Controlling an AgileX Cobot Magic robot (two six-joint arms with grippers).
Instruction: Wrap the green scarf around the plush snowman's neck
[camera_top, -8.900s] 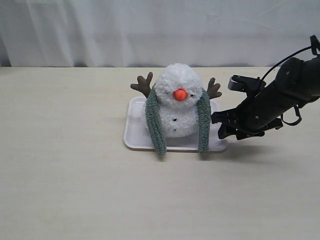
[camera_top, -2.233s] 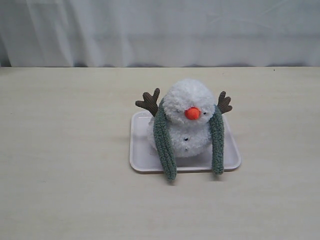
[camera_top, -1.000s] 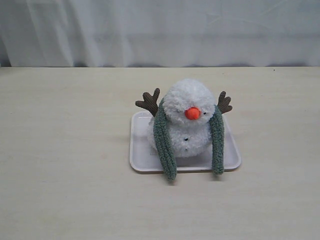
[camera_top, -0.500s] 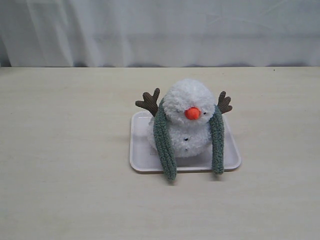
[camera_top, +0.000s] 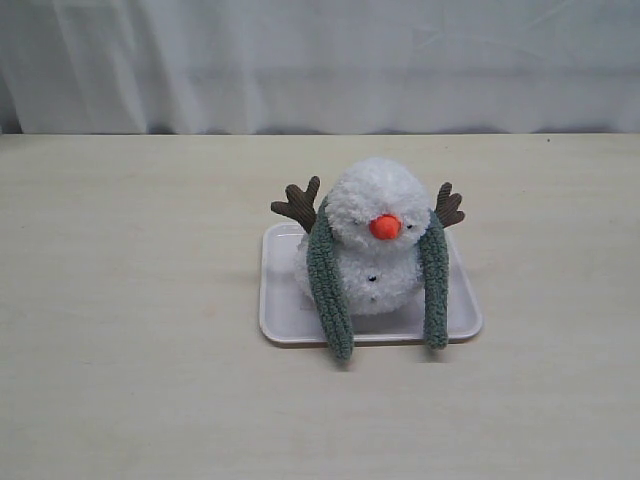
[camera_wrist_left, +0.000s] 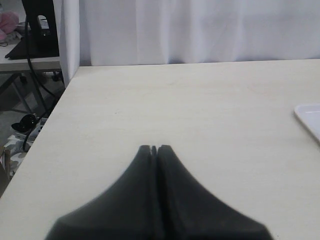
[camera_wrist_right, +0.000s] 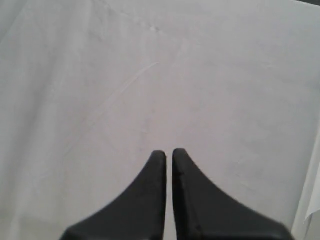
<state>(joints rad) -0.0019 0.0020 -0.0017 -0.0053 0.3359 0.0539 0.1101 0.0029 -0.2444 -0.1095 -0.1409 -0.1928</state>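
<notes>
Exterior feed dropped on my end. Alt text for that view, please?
A white plush snowman sits on a white tray on the beige table, the green scarf draped behind its neck with both ends hanging loose down its front, uncrossed. No robot arm is in view.

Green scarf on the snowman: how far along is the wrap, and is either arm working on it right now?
Done: the green scarf hangs behind the plush snowman's neck, both ends down the front to the tray edge. In hand: nothing; left gripper and right gripper are shut, empty, away from the plush. Left: the ends are uncrossed, so possibly a crossing in front.
</notes>
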